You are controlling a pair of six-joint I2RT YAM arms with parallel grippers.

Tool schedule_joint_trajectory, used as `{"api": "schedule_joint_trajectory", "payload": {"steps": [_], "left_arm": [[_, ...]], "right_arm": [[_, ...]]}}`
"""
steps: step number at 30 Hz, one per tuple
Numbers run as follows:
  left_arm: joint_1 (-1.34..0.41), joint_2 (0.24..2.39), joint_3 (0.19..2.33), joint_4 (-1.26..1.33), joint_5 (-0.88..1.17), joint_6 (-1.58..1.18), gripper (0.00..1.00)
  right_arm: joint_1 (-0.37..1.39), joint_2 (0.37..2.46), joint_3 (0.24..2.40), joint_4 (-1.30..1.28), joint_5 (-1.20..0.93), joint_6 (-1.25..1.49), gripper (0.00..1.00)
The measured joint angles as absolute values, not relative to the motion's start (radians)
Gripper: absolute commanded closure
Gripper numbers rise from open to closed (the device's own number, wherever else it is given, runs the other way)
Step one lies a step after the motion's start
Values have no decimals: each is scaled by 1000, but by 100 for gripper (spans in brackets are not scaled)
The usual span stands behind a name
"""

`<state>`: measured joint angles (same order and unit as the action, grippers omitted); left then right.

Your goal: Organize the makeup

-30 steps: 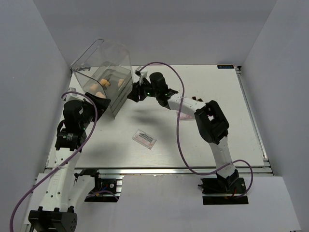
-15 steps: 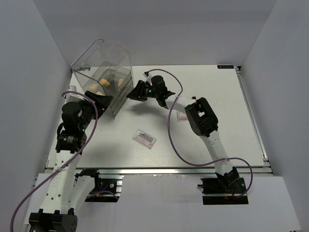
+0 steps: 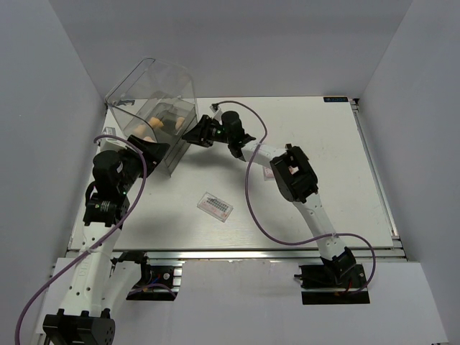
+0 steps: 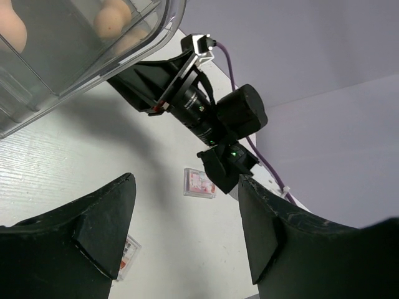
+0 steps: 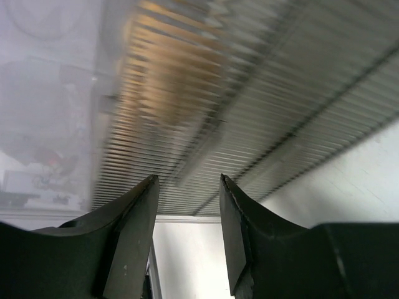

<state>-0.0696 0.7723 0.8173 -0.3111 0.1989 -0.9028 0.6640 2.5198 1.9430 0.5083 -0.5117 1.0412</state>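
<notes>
Tan sponges (image 3: 155, 124) lie inside the tilted clear drawer box (image 3: 154, 83) at the back left; they also show in the left wrist view (image 4: 114, 15). One clear palette (image 3: 215, 206) lies mid-table. A pinkish palette (image 3: 269, 173) lies half under the right arm and shows in the left wrist view (image 4: 201, 183). My left gripper (image 3: 157, 149) is open and empty at the box's front lower edge. My right gripper (image 3: 192, 135) is open and empty, with its fingertips close against the box's ribbed right wall (image 5: 249, 93). No lipstick tubes are in view.
The box fills the back left corner next to the left wall. The right arm (image 3: 291, 172) stretches across the table's middle, trailing a purple cable (image 3: 253, 208). A metal rail (image 3: 251, 251) runs along the near table edge.
My right gripper has turned and come down a little by the box's right wall. The left arm has hardly moved.
</notes>
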Motion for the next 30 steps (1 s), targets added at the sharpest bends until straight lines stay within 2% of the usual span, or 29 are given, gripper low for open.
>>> {"api": "schedule_joint_trajectory", "payload": {"steps": [13, 21, 24, 26, 27, 29, 30], "left_arm": [[-69, 791, 817, -308, 205, -904, 24], [-69, 797, 812, -306, 211, -907, 24], [-69, 797, 812, -306, 214, -907, 24], [-70, 797, 812, -306, 216, -907, 24], [-69, 797, 812, -306, 218, -908, 24], [-69, 797, 812, -306, 218, -911, 24], [-69, 797, 812, -306, 218, -913, 24]], "right_arm": [[670, 2574, 1994, 506, -508, 1063, 51], [674, 2588, 2023, 505, -500, 1071, 54], [675, 2597, 2037, 505, -499, 1073, 60], [675, 2605, 2047, 505, -496, 1074, 71], [675, 2607, 2049, 505, -492, 1076, 83], [676, 2608, 2052, 511, -492, 1093, 99], [676, 2608, 2052, 511, -488, 1100, 100]]}}
